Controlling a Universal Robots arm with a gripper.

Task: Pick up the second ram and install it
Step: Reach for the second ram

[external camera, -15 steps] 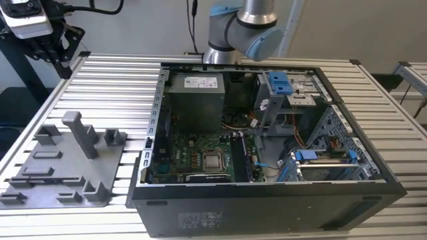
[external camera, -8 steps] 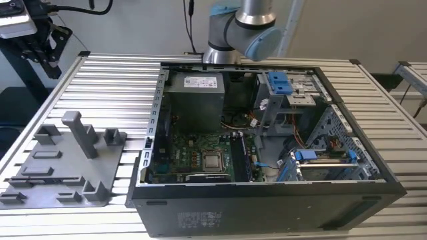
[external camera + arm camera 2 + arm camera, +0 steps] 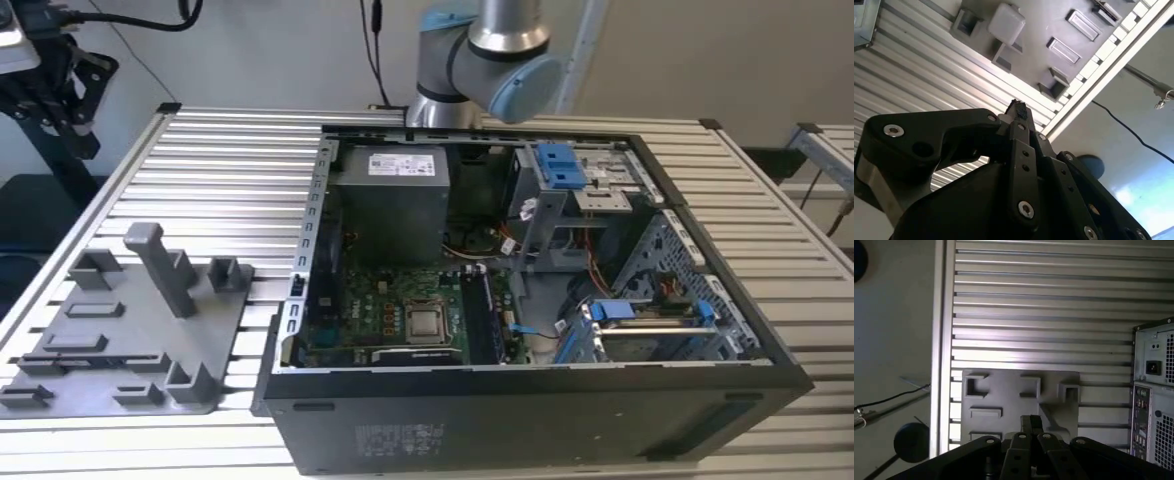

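The pincer (image 3: 1031,419), in the first wrist view, has its fingertips drawn together with nothing seen between them. It hangs above the grey tray (image 3: 1004,397). The tray lies on the bench (image 3: 227,170), at the exterior view's left of the open computer case (image 3: 534,420). Where the second ram sits cannot be told; the dark slot strips (image 3: 487,315) right of the processor are unclear.

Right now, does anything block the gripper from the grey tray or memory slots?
Nothing visible: open air separates the gripper from the grey tray, and the open case leaves the slots uncovered. The gripper does not hold the ram.
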